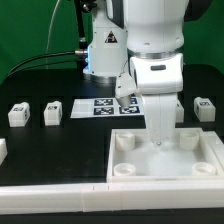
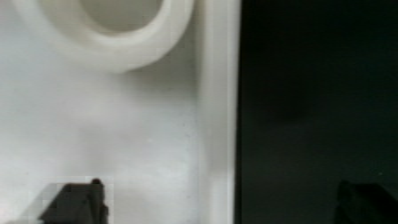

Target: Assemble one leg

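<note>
Several legs, small white blocks with tags, lie on the black table: two at the exterior view's left and two at the right. My gripper reaches down to the far rim of the large white panel. In the wrist view the gripper is open and empty. One fingertip is over the panel, the other over the black table. A round corner socket lies ahead.
The marker board lies behind the panel, in front of the robot base. A long white bar runs along the table's near edge. Another white part shows at the far left.
</note>
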Robot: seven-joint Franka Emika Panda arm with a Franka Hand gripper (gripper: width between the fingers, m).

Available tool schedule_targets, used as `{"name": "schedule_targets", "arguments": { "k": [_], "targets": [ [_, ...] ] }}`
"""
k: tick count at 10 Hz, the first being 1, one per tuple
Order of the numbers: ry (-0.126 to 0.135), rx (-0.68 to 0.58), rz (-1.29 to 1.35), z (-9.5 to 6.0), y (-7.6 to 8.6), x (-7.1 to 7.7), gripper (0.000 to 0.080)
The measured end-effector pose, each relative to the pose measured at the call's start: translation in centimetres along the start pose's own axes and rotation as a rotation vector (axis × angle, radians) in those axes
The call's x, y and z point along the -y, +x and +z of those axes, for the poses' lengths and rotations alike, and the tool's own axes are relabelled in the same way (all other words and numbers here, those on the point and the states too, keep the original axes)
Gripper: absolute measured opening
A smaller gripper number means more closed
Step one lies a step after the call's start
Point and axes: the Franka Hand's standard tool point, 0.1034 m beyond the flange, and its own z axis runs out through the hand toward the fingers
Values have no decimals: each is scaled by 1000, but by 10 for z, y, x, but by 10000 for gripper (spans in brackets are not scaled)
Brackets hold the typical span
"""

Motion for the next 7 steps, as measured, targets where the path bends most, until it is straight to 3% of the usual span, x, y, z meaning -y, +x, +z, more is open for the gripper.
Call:
{"name": "schedule_targets", "arguments": {
  "k": [3, 5, 7],
  "targets": [
    [-20, 18, 34, -21, -3, 21, 648],
    [-79, 21, 71, -42, -3, 34, 648],
    [-68, 18, 97, -36, -4, 34, 648]
  ]
}}
